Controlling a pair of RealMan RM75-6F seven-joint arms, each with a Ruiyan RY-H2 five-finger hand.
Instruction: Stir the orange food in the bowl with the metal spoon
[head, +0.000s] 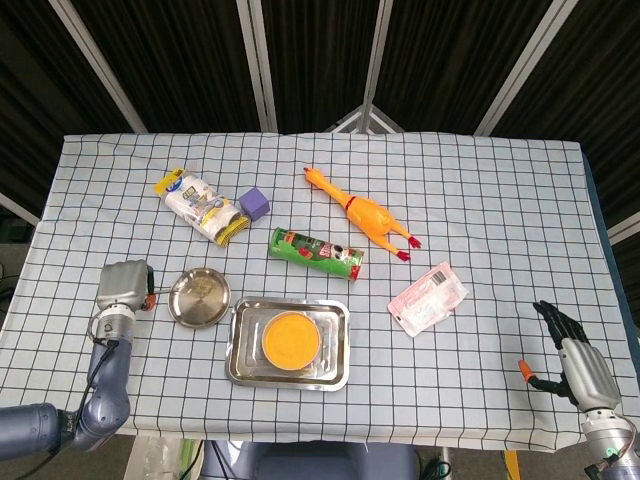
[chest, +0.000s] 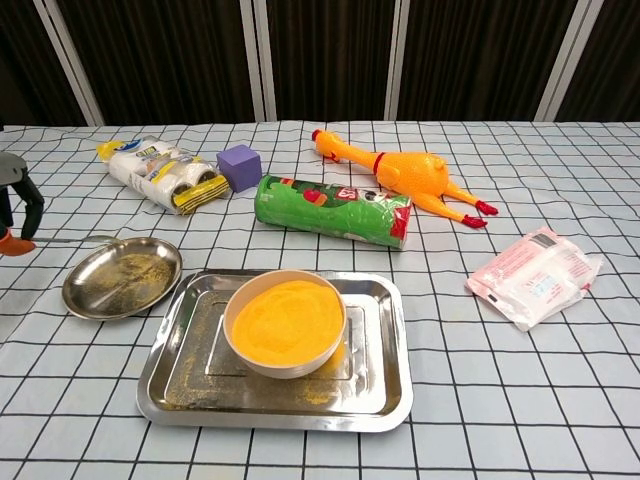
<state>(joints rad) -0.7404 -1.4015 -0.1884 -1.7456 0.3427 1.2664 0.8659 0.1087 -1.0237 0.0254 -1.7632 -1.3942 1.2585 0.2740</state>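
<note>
Orange food sits untouched in the bowl at lower centre, while the left hand, at far left, grasps the metal spoon, which I judge must come down to the metal plate beside it; the right hand idles, fingers apart.

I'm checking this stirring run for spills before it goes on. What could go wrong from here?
The left hand holds the metal spoon out at the table's left side, away from the bowl; a loose hold could drop it off the edge. The orange food fills the bowl nearly to its rim, so any further stirring may push more onto the tray.
</note>
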